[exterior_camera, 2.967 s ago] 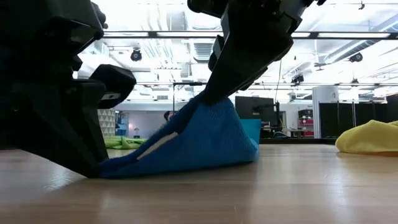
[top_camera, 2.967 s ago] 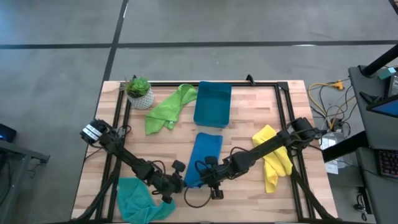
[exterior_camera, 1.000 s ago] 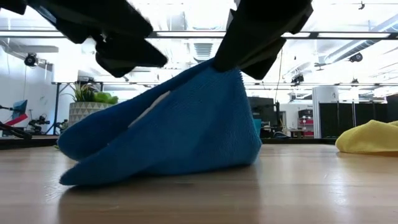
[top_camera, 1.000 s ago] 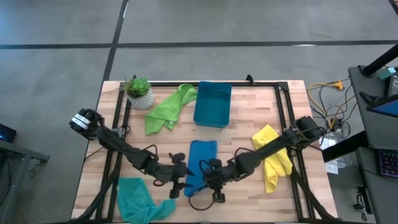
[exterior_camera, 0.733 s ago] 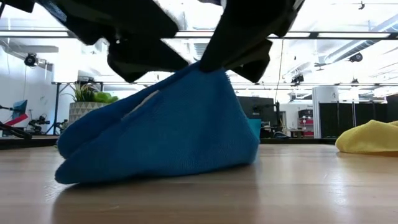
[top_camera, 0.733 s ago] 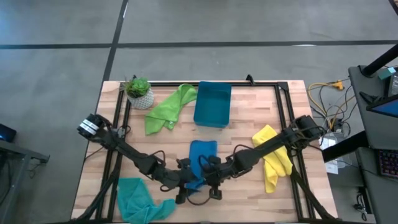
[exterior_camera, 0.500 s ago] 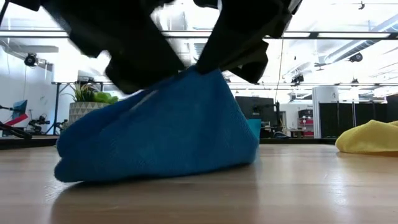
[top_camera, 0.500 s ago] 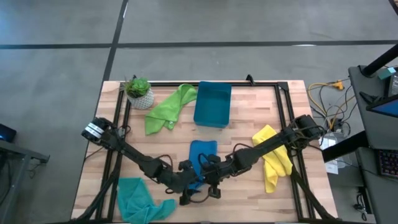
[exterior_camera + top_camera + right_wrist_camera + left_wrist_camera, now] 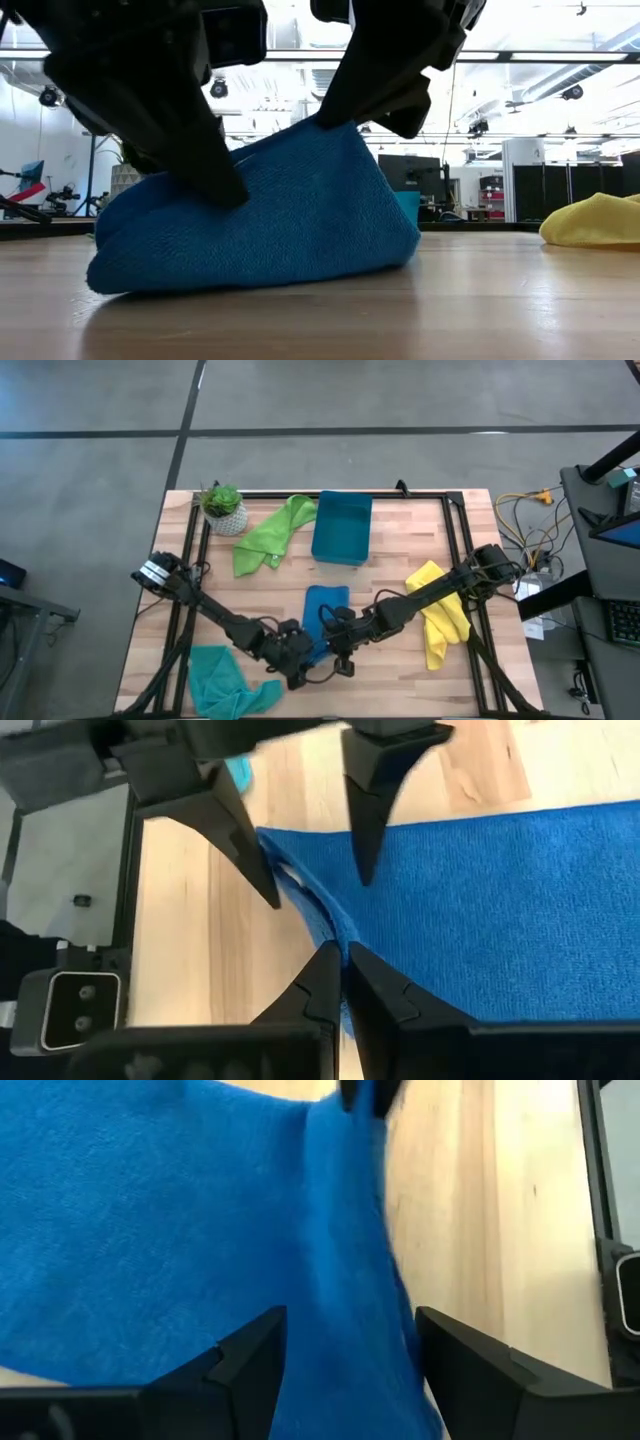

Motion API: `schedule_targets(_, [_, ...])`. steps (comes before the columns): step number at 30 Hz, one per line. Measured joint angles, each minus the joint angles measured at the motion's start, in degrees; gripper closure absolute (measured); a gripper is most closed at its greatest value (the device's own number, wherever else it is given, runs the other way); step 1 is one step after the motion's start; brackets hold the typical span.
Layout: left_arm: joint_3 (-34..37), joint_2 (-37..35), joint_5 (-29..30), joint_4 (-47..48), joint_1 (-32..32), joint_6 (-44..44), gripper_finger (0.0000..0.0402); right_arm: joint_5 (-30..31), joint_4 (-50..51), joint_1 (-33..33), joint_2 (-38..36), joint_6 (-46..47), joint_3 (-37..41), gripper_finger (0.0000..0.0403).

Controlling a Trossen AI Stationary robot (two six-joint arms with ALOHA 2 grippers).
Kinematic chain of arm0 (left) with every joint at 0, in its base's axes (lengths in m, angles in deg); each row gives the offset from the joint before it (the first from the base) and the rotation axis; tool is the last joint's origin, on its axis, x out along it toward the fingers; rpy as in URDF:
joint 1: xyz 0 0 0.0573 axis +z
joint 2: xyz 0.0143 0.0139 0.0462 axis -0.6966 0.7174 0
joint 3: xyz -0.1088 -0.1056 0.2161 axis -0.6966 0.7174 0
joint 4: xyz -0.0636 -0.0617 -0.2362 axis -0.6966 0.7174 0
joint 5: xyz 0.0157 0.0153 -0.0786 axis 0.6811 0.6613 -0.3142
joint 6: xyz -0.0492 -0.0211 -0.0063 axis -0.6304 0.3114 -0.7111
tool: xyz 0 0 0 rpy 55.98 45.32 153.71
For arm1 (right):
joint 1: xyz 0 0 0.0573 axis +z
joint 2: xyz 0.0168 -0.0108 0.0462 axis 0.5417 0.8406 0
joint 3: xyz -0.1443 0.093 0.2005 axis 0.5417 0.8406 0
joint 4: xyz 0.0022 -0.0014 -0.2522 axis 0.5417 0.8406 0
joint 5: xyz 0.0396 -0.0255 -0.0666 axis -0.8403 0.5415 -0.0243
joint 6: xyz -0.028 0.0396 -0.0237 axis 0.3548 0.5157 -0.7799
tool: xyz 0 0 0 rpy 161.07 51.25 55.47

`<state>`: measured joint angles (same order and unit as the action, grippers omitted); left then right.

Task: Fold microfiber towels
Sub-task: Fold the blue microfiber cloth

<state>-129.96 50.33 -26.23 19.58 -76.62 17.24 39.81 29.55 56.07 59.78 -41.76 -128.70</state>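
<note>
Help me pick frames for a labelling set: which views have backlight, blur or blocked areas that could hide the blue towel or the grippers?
Low view: bright ceiling lights turn both arms into black silhouettes over the blue towel. Left wrist view: the towel fills the left half of the frame, smeared at its hanging edge, between the open left gripper fingers. Right wrist view: sharp, with the right gripper pinched on a fold. High view: even light, but the arms cover the towel's near end.

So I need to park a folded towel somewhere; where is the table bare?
Bare wood lies between the teal-blue bin and yellow towel, and beside the green towel. The front middle is crowded: both grippers at the blue towel.
</note>
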Motion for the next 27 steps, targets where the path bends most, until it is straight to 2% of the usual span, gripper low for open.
schedule_targets(9, [-0.2,0.0,0.0,4.0,-2.0,-5.9,0.0206,0.0,2.3,0.0,0.0,0.0,0.2,0.0394])
schedule_targets(13, [-0.2,0.0,0.0,5.4,-2.1,-5.8,0.0266,0.0,2.3,-0.1,0.0,0.0,0.2,0.0394])
schedule_targets(18, [-0.8,-0.3,0.0,6.1,-2.1,-3.2,0.0381,0.0,2.3,-0.4,0.0,0.0,0.2,0.0394])
schedule_targets(23, [-2.1,-2.8,-0.3,9.6,-2.0,3.6,0.0393,0.0,2.3,-0.4,-0.3,-0.2,0.2,0.0394])
schedule_targets(27, [-2.2,-6.8,-4.6,11.3,-1.6,11.0,0.0399,-1.2,2.2,0.6,-1.2,-1.2,0.2,0.0394])
